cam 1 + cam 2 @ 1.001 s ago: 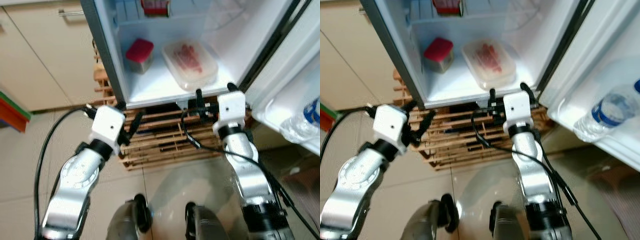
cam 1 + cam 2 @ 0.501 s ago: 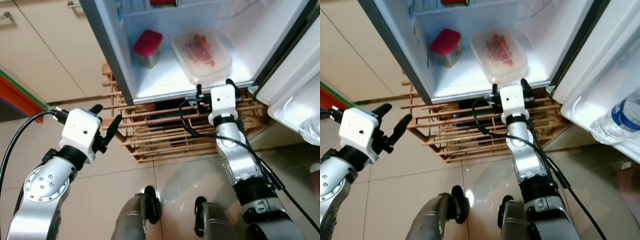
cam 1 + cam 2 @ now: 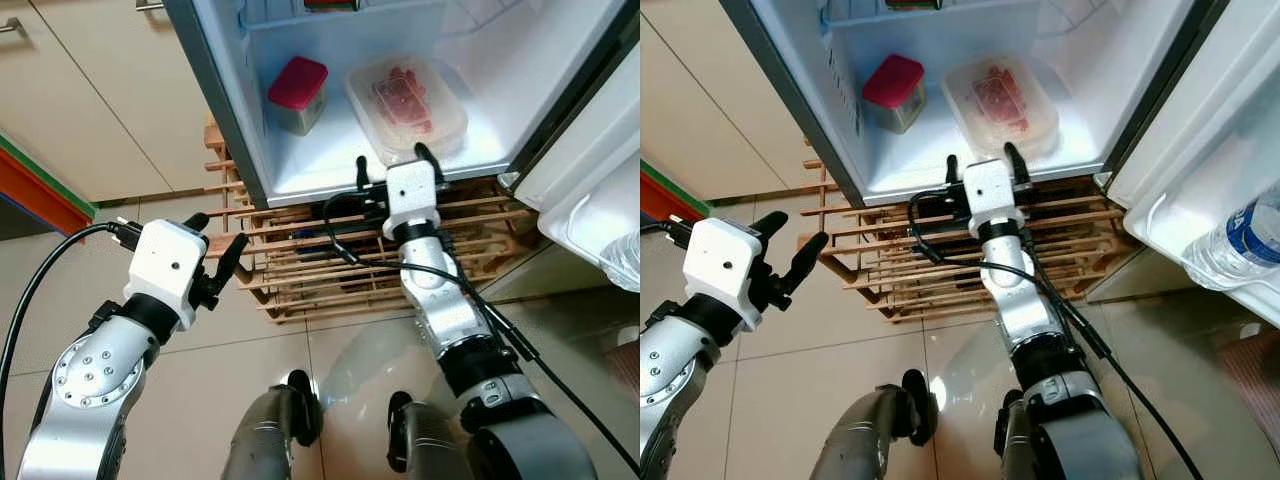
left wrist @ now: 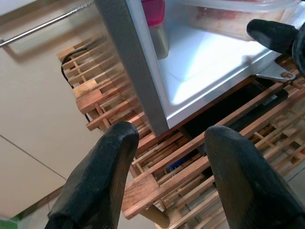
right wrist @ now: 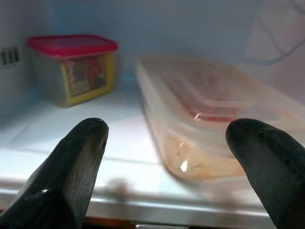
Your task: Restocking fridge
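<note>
Jaws spread wide on both sides, and neither is holding a thing. The right gripper is reaching up to the front lip of the open fridge, its two black fingers standing apart just at the edge of the bottom shelf. Through its wrist camera the fingers are framing the shelf's contents: the clear lidded container of red meat is sitting on the white shelf straight ahead, near the front edge, and the small tub with the red lid is resting further back, well clear of the container, towards the fridge's left wall.

The left gripper is hovering lower, out to the left of the fridge, over the tiled floor; its wrist camera is looking between parted fingers at the grey fridge side wall and the wooden slatted pallet that the fridge is standing on.

Over on the right, the open door's shelf is carrying a water bottle standing upright. Beige cabinets are lining the wall to the left.
</note>
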Tool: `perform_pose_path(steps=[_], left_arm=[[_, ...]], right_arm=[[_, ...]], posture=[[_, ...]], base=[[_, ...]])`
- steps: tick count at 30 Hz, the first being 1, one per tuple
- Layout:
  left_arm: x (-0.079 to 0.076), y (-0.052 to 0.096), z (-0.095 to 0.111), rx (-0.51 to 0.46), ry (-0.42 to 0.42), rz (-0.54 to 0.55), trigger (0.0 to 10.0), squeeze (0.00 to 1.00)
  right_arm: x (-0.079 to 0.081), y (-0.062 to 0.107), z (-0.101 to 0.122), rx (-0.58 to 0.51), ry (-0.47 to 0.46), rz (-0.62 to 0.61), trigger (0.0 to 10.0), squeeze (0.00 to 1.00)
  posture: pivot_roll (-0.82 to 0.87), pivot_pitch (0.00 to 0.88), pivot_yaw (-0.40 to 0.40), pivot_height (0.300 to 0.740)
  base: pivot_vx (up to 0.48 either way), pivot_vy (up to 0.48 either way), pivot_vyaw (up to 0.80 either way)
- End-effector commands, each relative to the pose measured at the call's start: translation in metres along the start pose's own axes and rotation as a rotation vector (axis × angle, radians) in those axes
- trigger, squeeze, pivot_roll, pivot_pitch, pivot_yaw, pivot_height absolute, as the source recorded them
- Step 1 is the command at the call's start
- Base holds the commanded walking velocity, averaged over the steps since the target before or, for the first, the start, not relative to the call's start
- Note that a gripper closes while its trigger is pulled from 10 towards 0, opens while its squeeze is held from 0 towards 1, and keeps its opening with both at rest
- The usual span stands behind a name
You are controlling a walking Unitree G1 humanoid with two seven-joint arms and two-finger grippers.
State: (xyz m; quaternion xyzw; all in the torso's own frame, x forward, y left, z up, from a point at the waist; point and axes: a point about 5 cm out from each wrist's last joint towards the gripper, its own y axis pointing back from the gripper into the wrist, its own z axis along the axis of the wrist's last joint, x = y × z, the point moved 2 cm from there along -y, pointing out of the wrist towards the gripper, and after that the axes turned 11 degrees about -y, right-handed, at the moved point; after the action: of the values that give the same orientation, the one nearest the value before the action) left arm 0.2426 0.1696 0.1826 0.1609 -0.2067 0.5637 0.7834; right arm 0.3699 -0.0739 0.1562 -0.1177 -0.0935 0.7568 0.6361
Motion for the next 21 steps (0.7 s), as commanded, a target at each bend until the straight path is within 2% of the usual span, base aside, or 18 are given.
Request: perform_pose_path(steps=[1, 10, 12, 16, 21], left_arm=[[-0.001, 0.004, -0.003, 0.023, -0.002, -0.001, 10.0, 0.00], [0.000, 0.004, -0.003, 0.029, -0.002, 0.005, 10.0, 0.00], [0.000, 0.004, -0.002, 0.028, -0.001, 0.007, 10.0, 0.00], [0.000, 0.003, -0.002, 0.026, 0.000, 0.008, 10.0, 0.00], [-0.003, -0.001, -0.001, 0.019, 0.005, 0.006, 10.0, 0.00]], right_arm=[[0.007, 0.001, -0.002, -0.002, -0.028, 0.026, 10.0, 0.00], [0.015, -0.006, 0.006, -0.030, -0.087, 0.029, 10.0, 0.00], [0.015, -0.008, 0.014, -0.073, -0.125, 0.006, 10.0, 0.00], [0.014, -0.007, 0.021, -0.108, -0.135, -0.004, 10.0, 0.00], [0.020, -0.008, 0.041, -0.202, -0.164, 0.022, 10.0, 0.00]], posture=[[0.19, 0.344, 0.071, 0.725], [0.20, 0.351, 0.074, 0.725], [0.20, 0.354, 0.074, 0.725], [0.19, 0.356, 0.074, 0.725], [0.17, 0.354, 0.077, 0.725]], base=[[0.000, 0.000, 0.00], [0.000, 0.000, 0.00], [0.000, 0.000, 0.00], [0.000, 0.000, 0.00], [0.000, 0.000, 0.00]])
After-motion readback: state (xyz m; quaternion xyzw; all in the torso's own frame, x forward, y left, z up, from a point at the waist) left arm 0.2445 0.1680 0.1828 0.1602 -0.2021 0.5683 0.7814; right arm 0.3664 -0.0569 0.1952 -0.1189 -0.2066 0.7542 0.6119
